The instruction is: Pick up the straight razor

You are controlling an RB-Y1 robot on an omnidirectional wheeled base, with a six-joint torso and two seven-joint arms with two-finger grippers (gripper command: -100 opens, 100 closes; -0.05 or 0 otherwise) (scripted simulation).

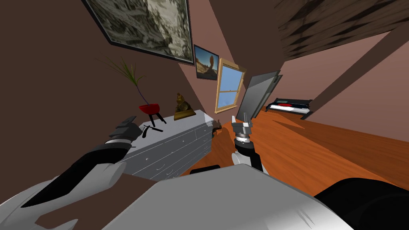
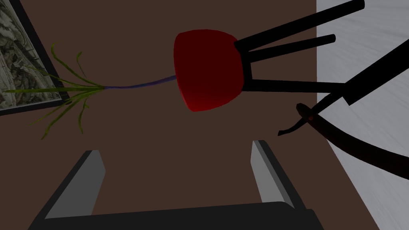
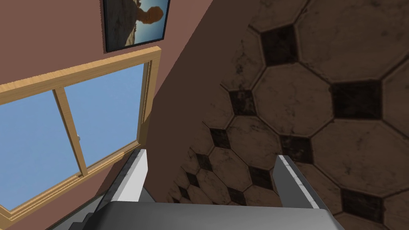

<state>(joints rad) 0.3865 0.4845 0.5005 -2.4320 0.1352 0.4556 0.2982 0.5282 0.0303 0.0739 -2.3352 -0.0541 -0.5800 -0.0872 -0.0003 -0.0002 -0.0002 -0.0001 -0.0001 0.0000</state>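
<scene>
Right now the left gripper [image 2: 175, 179] stands open, its two fingers [image 2: 82, 181] spread wide with nothing between them but the brown wall beyond. Just off to the outer side of one finger tip lies the straight razor [image 2: 375, 74], not between the fingers and not touched by them. It is unfolded, the straight black blade angled away from the dark curved handle, and rests on the grey dresser top [image 2: 371, 24]. Close beside it stands a red pot [image 2: 207, 70] on black legs, a thin stem with green leaves rising from it. From the head, the left gripper [image 1: 130, 125] hovers at the dresser [image 1: 179, 131], just beside the razor [image 1: 151, 129]; a brass figurine [image 1: 183, 106] sits further along. The right gripper [image 1: 242, 125] is held up before the chest, fingers apart and empty
</scene>
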